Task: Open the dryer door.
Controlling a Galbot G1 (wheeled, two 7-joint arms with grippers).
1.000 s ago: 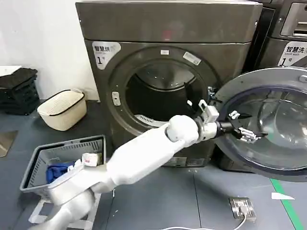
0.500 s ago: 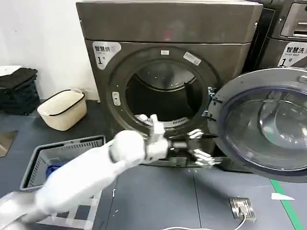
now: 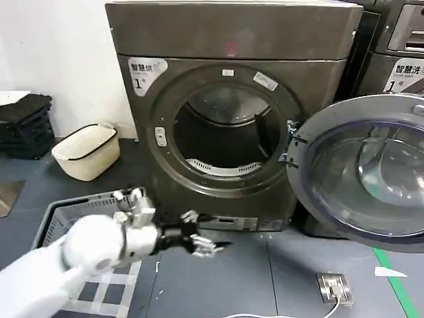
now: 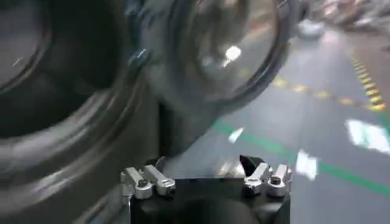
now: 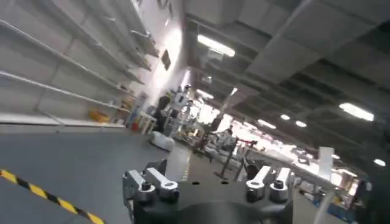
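The dryer door (image 3: 368,173) of the grey-bronze dryer (image 3: 228,40) stands swung wide open to the right, its inner glass facing me, and the drum opening (image 3: 225,136) is bare. My left gripper (image 3: 202,240) hangs low above the floor in front of the dryer's base, well apart from the door, open and holding nothing. In the left wrist view the left gripper (image 4: 207,178) is open, with the dryer door (image 4: 225,55) blurred beyond it. In the right wrist view my right gripper (image 5: 207,181) is open and empty, pointing off into the room.
A grey laundry basket (image 3: 83,209) with clothes sits under my left arm. A cream basket (image 3: 86,151) stands by the wall at left, with a black stack (image 3: 23,126) beyond it. A second machine (image 3: 397,59) is behind the open door. A floor socket (image 3: 334,286) lies at front right.
My left gripper has let go at the door's rim and swept down and left to the floor area before the dryer. The door stays open.
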